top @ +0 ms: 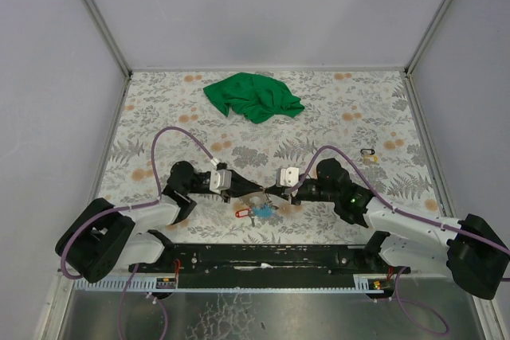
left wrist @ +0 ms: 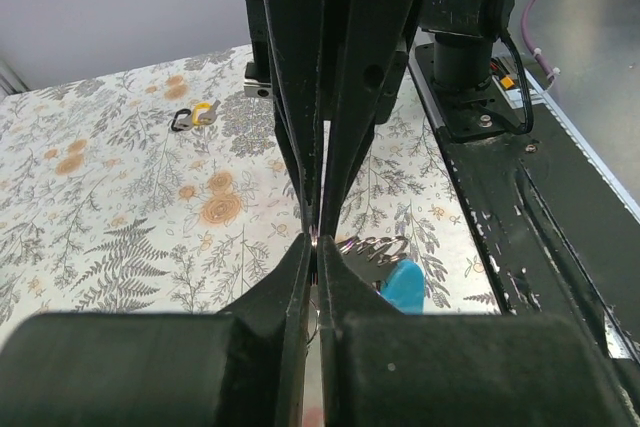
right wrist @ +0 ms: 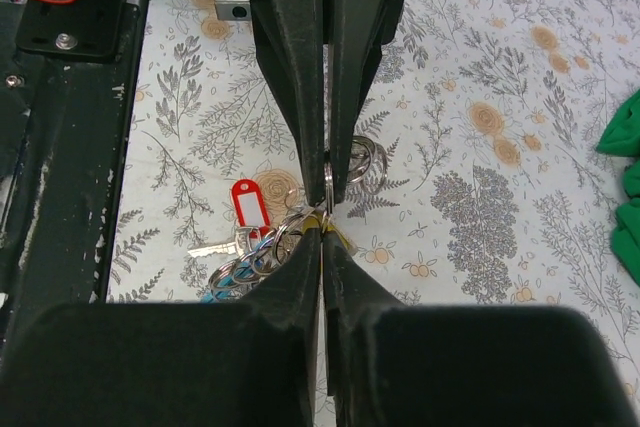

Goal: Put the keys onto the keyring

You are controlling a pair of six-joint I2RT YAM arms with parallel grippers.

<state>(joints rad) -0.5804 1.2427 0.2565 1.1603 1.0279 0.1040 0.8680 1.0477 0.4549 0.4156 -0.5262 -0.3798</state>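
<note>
Left gripper (left wrist: 315,250) and right gripper (right wrist: 323,235) are both pinching, jaws virtually together, apparently the keyring (right wrist: 368,160). It is light, thin, slippery wire. The keys (right wrist: 246,212) are lying centre-left.

The keys (right wrist: 247,212) carry glossy plastic tags (keyring (right wrist: 366,160) seemingly shiny metal).

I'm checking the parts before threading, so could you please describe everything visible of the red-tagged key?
The red-tagged key is a small silver metal key joined to a red plastic tag with a white label insert. It lies flat on the floral table cover, close to the black base rail, its ring end meeting a bunch of small metal rings.
</note>
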